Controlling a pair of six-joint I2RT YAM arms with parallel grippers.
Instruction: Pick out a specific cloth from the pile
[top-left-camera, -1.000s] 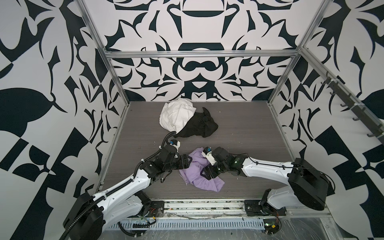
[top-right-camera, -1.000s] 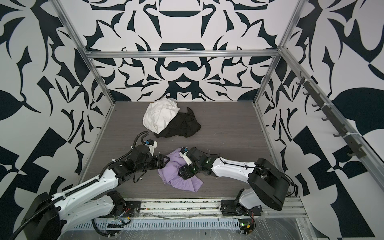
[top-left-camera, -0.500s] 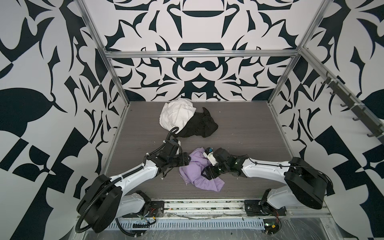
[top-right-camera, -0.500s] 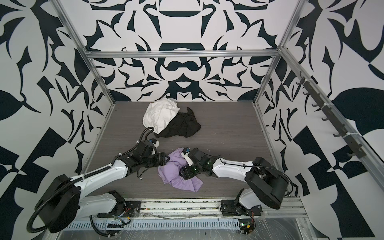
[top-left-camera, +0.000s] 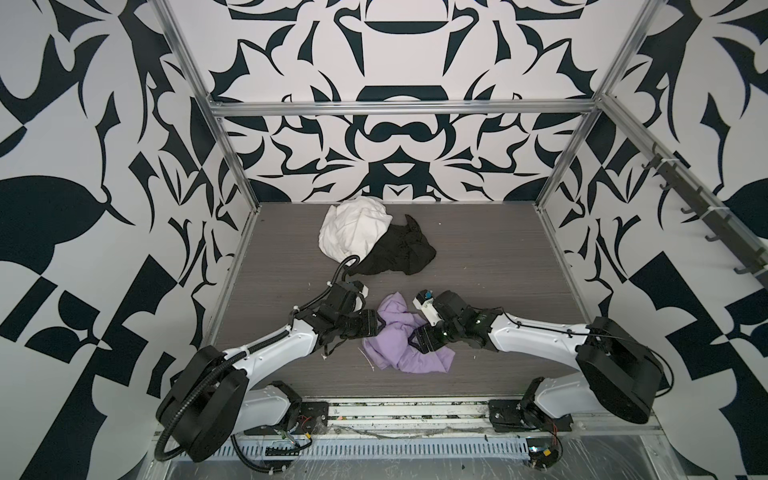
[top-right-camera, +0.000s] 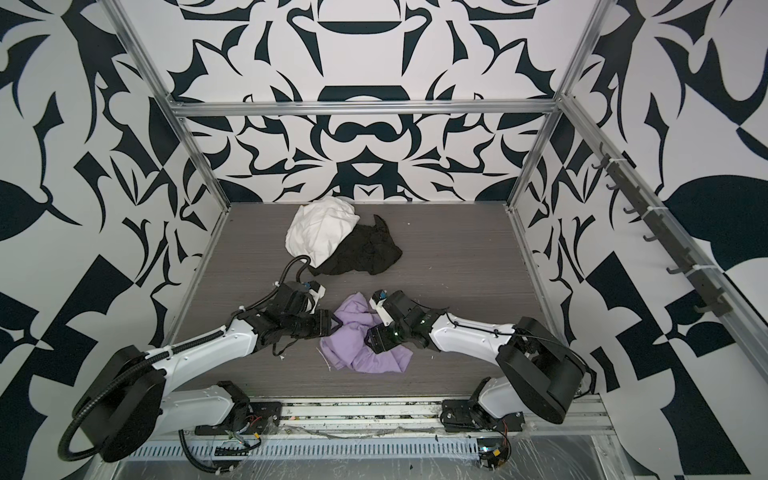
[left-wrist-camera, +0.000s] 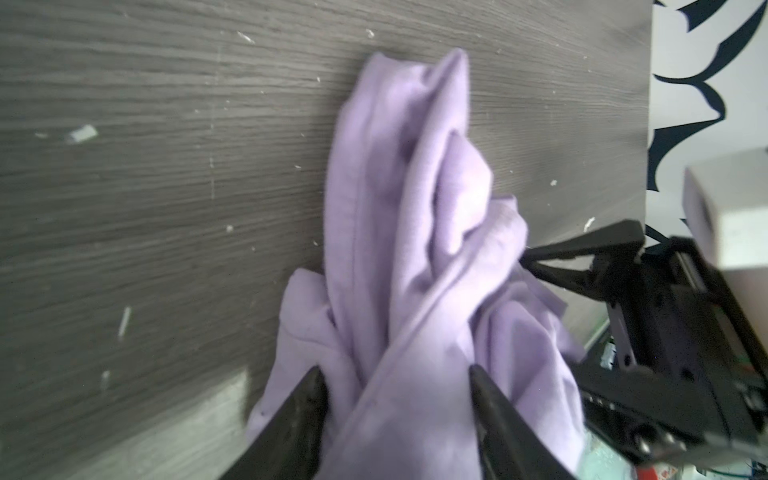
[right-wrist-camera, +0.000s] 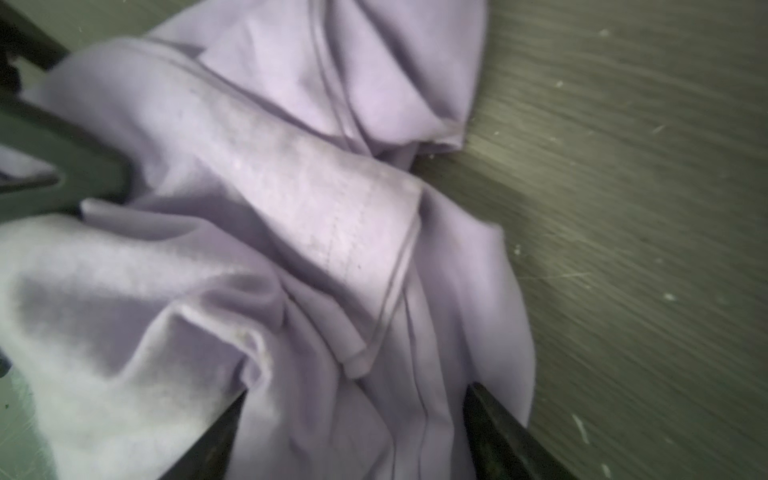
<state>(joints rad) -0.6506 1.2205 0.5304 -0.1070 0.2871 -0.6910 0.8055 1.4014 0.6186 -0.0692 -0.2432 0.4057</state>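
Observation:
The lavender cloth (top-left-camera: 395, 347) (top-right-camera: 353, 347) lies crumpled on the grey floor near the front, apart from the pile (top-left-camera: 374, 241). My left gripper (top-left-camera: 379, 326) (top-right-camera: 336, 326) is at the cloth's left edge. In the left wrist view its jaws (left-wrist-camera: 395, 372) stand apart on either side of a twisted fold of the cloth (left-wrist-camera: 415, 208), and the fabric fills the gap. My right gripper (top-left-camera: 413, 338) (top-right-camera: 368, 338) rests on the cloth's right part. Its jaws (right-wrist-camera: 357, 395) are wide open with flat folds of the cloth (right-wrist-camera: 291, 187) between them.
The pile at the back holds a white cloth (top-left-camera: 353, 228) (top-right-camera: 320, 230) overlapping a black cloth (top-left-camera: 399, 253) (top-right-camera: 365, 253). Patterned walls and metal frame posts close in the floor on three sides. Small white scraps (left-wrist-camera: 83, 133) dot the floor.
The left arm has swung its elbow inward while its gripper stayed at the cloth's left edge and its jaws have narrowed. The right gripper has shifted only slightly over the cloth.

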